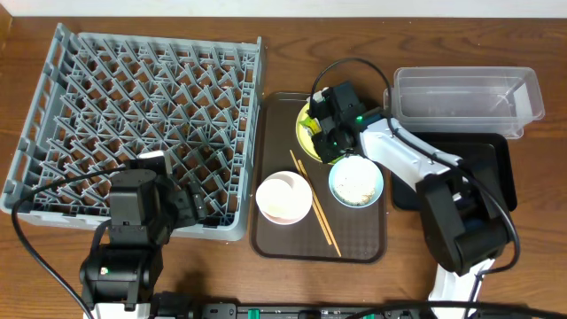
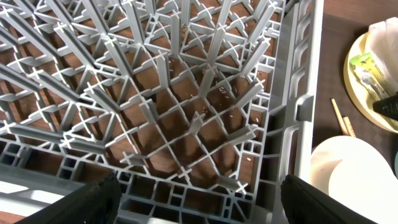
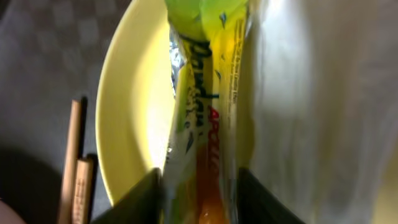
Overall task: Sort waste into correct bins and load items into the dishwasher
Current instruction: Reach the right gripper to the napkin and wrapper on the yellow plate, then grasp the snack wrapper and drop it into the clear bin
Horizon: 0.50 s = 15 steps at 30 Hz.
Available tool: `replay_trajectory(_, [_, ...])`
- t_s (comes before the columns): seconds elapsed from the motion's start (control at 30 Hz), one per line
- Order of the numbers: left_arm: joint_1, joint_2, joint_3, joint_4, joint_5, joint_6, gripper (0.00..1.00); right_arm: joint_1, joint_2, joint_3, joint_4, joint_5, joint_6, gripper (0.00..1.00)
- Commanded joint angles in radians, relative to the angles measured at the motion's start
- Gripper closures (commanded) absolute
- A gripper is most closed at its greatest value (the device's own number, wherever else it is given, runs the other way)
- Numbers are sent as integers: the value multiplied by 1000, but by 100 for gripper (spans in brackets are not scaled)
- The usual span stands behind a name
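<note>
Editor: Risk at this point?

Photographer: Snagging. The crumpled white paper napkin [image 3: 311, 93] lies against the green-and-yellow snack wrapper [image 3: 199, 112], at its 12 o'clock, on the round yellow plate [image 3: 130, 124]. A lift could drag both together and mix the waste if they belong in different bins. A pinch on slick foil might also slip on the way to the clear rectangular plastic tub [image 1: 465, 93], at 3 o'clock from the plate. The thin wooden chopsticks [image 3: 74, 162], just off the rim at 7 o'clock, could get nudged.

Editor: And the end effectors?

Photographer: The right end effector [image 3: 199, 193] is narrowed to the wrapper's width, with pads touching both its edges. The wrapper lies on the plate. The left end effector [image 2: 208, 202] hangs spread wide, holding nothing, over the 5 o'clock corner of the large square grey plastic dish rack [image 1: 159, 89] on the wooden desk [image 1: 532, 35].
</note>
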Motion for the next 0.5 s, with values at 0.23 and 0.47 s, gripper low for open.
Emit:
replay_trajectory(0.23, [4, 0, 23, -2, -8, -2, 14, -15, -78, 78, 28, 64, 90, 99])
replay_trajectory(0.47, [4, 0, 23, -1, -8, -2, 14, -126, -216, 106, 69, 95, 182, 99])
